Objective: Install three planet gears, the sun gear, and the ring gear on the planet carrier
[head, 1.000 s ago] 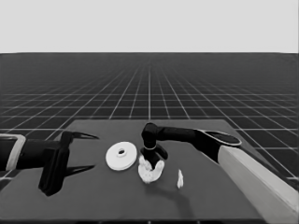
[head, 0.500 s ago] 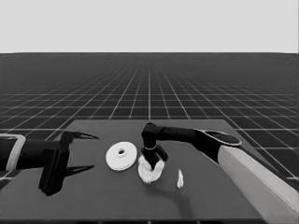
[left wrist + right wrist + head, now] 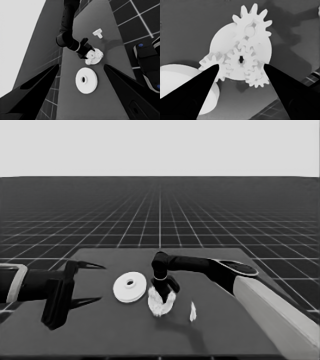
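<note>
A thin white piece (image 3: 192,312) is lying flat on the dark desk (image 3: 100,330), sitting toward the desk's right side, with the right arm's shadow near it.

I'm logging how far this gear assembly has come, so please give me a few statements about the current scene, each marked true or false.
1. Four small gears sit meshed on the smaller round part. True.
2. The larger round part already covers the gears. False: it lies on the table beside them, uncovered.
3. The right gripper is directly over the gear cluster. True.
4. The left gripper holds the larger round part. False: it waits open at the table's left end, apart from that part.
5. The thin white piece rests on the gears. False: it lies apart from them on the table.
</note>
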Available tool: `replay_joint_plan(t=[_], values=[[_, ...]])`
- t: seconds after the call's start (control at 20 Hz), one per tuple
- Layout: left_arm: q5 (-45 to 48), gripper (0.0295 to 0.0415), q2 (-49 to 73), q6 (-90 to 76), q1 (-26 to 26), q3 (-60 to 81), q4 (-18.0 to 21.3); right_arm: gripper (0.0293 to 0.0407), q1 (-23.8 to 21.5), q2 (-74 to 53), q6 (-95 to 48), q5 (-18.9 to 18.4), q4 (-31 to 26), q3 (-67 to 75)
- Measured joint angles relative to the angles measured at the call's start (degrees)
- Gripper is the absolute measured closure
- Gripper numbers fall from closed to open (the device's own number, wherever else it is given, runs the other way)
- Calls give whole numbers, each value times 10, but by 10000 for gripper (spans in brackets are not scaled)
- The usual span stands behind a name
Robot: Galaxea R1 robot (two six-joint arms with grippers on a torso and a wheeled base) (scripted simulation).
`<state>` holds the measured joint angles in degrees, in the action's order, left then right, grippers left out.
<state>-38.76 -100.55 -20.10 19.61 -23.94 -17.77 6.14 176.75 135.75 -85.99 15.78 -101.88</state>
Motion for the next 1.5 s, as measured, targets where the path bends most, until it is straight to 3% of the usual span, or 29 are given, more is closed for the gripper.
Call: replay_joint_plan(t=[0.05,0.15,0.3,0.5,0.55,0.6,0.65,0.75,1.0,1.05,1.1,1.15,1.2,1.25,1.35,1.5], values=[[0,326,0,0,0,0,0,307,-28,-5,-225,-15,-25,22],[0,326,0,0,0,0,0,312,-62,-8,-451,-22,-50,37],[0,326,0,0,0,0,0,315,-76,-9,-549,-22,-63,41],[0,326,0,0,0,0,0,315,-78,-10,-571,-22,-66,41],[0,326,0,0,0,0,0,295,-7,-168,-810,63,59,303],[0,326,0,0,0,0,0,305,61,-410,-961,112,134,506],[0,326,0,0,0,0,0,311,97,-562,-1050,141,178,624],[0,326,0,0,0,0,0,315,128,-694,-1133,169,220,738],[0,326,0,0,0,0,0,315,141,-755,-1173,183,240,793],[-245,320,-164,278,-114,-81,-275,315,141,-757,-1175,183,241,795],[-471,304,-336,563,-135,-220,-232,315,142,-758,-1175,183,241,796],[-501,307,-425,705,-134,-383,-93,315,142,-759,-1176,184,242,796],[-487,315,-474,750,-137,-517,-1,315,142,-759,-1176,184,242,797],[-478,321,-507,759,-141,-614,54,315,142,-759,-1176,184,242,797],[-475,325,-547,749,-145,-728,108,315,142,-759,-1176,184,242,797],[-477,326,-570,735,-148,-792,131,315,142,-760,-1177,184,242,797]])
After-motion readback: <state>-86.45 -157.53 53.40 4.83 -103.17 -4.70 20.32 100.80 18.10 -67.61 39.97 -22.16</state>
